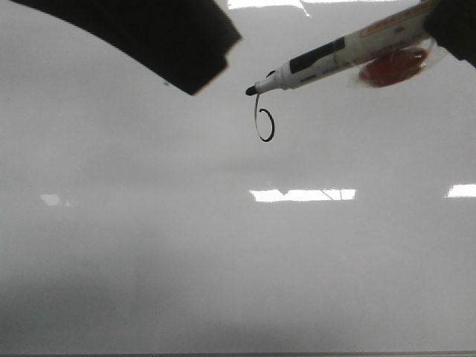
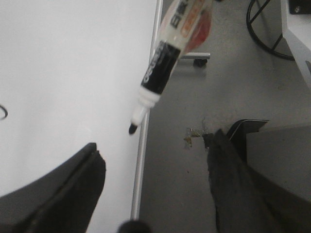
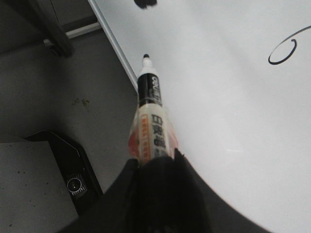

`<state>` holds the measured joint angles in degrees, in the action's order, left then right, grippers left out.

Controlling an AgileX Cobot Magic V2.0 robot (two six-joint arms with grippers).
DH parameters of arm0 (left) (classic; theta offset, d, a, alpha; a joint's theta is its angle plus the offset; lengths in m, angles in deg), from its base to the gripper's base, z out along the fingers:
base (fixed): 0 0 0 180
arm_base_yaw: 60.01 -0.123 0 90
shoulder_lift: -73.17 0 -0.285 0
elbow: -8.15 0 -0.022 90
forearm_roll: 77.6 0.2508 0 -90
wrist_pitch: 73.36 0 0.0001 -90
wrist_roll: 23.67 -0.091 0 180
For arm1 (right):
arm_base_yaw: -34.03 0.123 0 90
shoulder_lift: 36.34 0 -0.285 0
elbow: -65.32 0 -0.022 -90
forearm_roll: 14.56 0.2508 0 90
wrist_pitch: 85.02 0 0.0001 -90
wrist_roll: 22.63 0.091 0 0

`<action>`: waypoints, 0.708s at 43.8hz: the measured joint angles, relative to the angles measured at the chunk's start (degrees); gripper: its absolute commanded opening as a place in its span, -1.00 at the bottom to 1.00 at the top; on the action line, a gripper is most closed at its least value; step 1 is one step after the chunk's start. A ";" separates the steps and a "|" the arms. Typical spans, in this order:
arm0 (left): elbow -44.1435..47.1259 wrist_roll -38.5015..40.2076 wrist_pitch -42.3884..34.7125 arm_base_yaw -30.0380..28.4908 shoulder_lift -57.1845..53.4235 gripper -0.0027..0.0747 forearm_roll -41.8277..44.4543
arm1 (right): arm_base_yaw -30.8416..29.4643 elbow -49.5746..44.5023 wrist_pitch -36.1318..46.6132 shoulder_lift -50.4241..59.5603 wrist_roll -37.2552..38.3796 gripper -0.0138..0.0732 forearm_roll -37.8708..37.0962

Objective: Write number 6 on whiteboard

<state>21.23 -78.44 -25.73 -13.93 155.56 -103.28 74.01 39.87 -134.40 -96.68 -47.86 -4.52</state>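
The whiteboard (image 1: pixel 223 260) fills the front view, pale and glossy. On it stands a thin black number 6 (image 1: pixel 264 123); part of it shows in the right wrist view (image 3: pixel 284 51) and a bit at the edge of the left wrist view (image 2: pixel 3 112). My right gripper (image 3: pixel 155 167) is shut on a white and black marker (image 1: pixel 335 59), whose tip (image 1: pixel 251 91) hangs just above the top of the 6. The marker also shows in the left wrist view (image 2: pixel 167 53) and the right wrist view (image 3: pixel 149 116). My left gripper (image 2: pixel 155 160) is open and empty; one of its fingers (image 1: pixel 171 37) reaches in at the top left.
The whiteboard's metal edge (image 2: pixel 146 131) borders grey floor (image 2: pixel 194 184). A black box (image 3: pixel 73 170) and a grey surface (image 3: pixel 29 194) lie on the floor side. A wheeled frame (image 2: pixel 197 57) and black cable (image 2: pixel 265 29) stand beyond.
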 measured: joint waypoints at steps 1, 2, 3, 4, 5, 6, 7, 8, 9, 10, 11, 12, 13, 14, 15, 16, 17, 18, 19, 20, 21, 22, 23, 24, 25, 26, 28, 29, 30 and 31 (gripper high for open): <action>0.00 -0.44 -1.44 0.61 0.65 0.20 -0.11 | 0.00 0.00 0.00 0.00 0.00 -0.82 0.00; 0.00 -1.05 -2.41 1.37 1.28 0.20 -0.11 | 0.00 0.00 0.00 0.00 0.00 -0.82 0.00; 0.00 -1.51 -3.76 1.91 1.73 0.20 -0.11 | 0.00 0.00 0.00 0.00 0.00 -0.82 0.00; 0.00 -1.79 -5.05 2.60 2.31 0.20 -0.11 | 0.00 0.00 -0.10 0.00 0.00 -0.82 0.00; 0.00 -2.26 -5.98 3.24 2.69 0.20 -0.11 | 0.00 0.00 -0.10 0.00 0.00 -0.82 0.00; 0.00 -2.53 -6.79 3.54 3.06 0.20 -0.11 | 0.00 0.00 -0.10 0.00 0.00 -0.82 0.00; 0.00 -2.85 -7.90 4.08 3.51 0.20 -0.11 | 0.00 0.00 -0.10 0.00 0.00 -0.82 -0.10; 0.00 -3.12 -8.63 4.56 3.83 0.20 -0.11 | 0.00 0.00 -0.10 0.00 0.00 -0.82 -0.10; 0.00 -3.13 -9.31 4.80 4.11 0.20 -0.11 | 0.00 0.00 -0.10 0.00 0.00 -0.82 -0.10; 0.00 -3.42 -10.11 5.23 4.49 0.20 -0.11 | 0.00 0.00 -0.10 0.00 0.00 -0.82 -0.10; 0.00 -3.44 -10.44 5.53 4.77 0.20 -0.11 | 0.00 0.00 -0.10 0.00 0.00 -0.82 -0.10; 0.00 -3.53 -11.05 5.75 5.03 0.20 -0.22 | 0.00 0.00 -0.10 0.00 0.00 -0.82 -0.10; 0.00 -3.65 -11.56 6.19 5.29 0.20 -0.22 | 0.00 0.00 -0.10 0.00 0.00 -0.82 -0.10; 0.00 -3.76 -11.73 6.44 5.49 0.20 -0.22 | 0.00 0.00 -0.20 0.00 0.00 -0.82 -0.10; 0.00 -4.01 -11.89 6.59 5.67 0.20 -0.22 | 0.00 0.00 -0.12 0.00 0.00 -0.82 -0.10; 0.00 -4.25 -12.02 6.79 5.77 0.19 -0.22 | 0.00 0.00 -0.12 0.00 0.00 -0.82 -0.10; 0.00 -4.37 -12.13 7.06 5.93 0.18 -0.22 | 0.00 0.00 -0.23 0.00 0.00 -0.82 -0.10; 0.00 -4.51 -12.13 7.09 6.03 0.14 -0.22 | 0.00 0.00 -0.23 0.00 0.00 -0.82 -0.10; 0.00 -4.64 -12.13 7.31 6.07 0.11 -0.22 | 0.00 0.00 -0.23 0.00 0.00 -0.82 -0.10; 0.00 -4.77 -12.13 7.27 6.18 0.06 -0.22 | 0.00 0.00 -0.23 0.00 0.00 -0.82 -0.10; 0.00 -4.86 -12.13 7.41 6.18 -0.01 -0.22 | 0.00 0.00 -0.23 0.00 0.00 -0.82 -0.10; 0.00 -4.98 -12.13 7.50 6.18 -0.07 -0.22 | 0.00 0.00 -0.23 0.00 0.00 -0.82 -0.10; 0.00 -4.98 -12.13 7.55 6.18 -0.13 -0.22 | 0.00 0.00 -0.36 0.00 0.00 -0.82 -0.10; 0.00 -4.98 -12.13 7.55 6.18 -0.22 -0.22 | 0.00 0.00 -0.35 0.00 0.00 -0.82 -0.10; 0.00 -4.98 -12.13 7.55 6.18 -0.28 -0.22 | 0.00 0.00 -0.35 0.00 0.00 -0.82 -0.10; 0.00 -4.98 -12.13 7.55 6.18 -0.34 -0.22 | 0.00 0.00 -0.38 0.00 0.00 -0.82 -0.10; 0.00 -4.98 -12.13 7.55 6.18 -0.49 -0.22 | 0.00 0.00 -0.48 0.00 0.00 -0.82 -0.10; 0.00 -4.98 -12.13 7.55 6.18 -0.54 -0.22 | 0.00 0.00 -0.48 0.00 0.00 -0.82 -0.10; 0.00 -4.98 -12.13 7.55 6.18 -0.59 -0.22 | 0.00 0.00 -0.48 0.00 0.00 -0.82 -0.10; 0.00 -5.08 -12.13 7.55 6.18 -0.65 -0.11 | 0.00 0.00 -0.60 0.00 0.00 -0.81 -0.10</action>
<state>21.23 -83.52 -37.86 -6.37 161.74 -103.39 74.01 39.87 -135.00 -96.68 -47.86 -4.62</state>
